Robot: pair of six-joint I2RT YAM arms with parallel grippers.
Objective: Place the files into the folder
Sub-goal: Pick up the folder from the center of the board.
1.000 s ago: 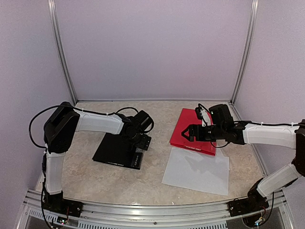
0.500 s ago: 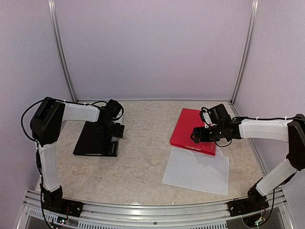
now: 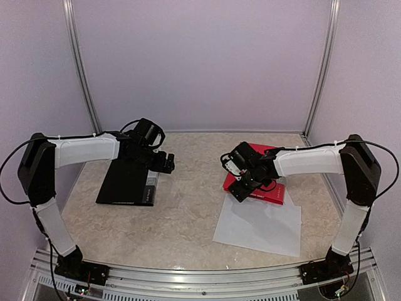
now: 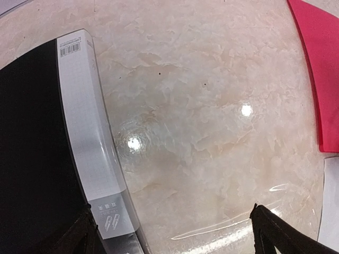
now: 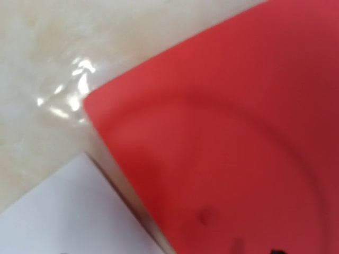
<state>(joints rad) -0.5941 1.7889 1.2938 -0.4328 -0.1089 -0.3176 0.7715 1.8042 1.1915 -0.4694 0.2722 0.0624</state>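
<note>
Our left pincer (image 4: pixel 172 227) gapes beside the flat black binder (image 3: pixel 122 185); our right pincer (image 3: pixel 241 189) (also open) hovers over the flat red plastic folder's (image 5: pixel 238 132) corner, by white paper sheets (image 3: pixel 260 222).

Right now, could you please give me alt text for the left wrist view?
The left pincer hangs open over the marble-patterned table. A black binder with a pale spine lies at left; a red folder and a white sheet show at the right edge.
</note>
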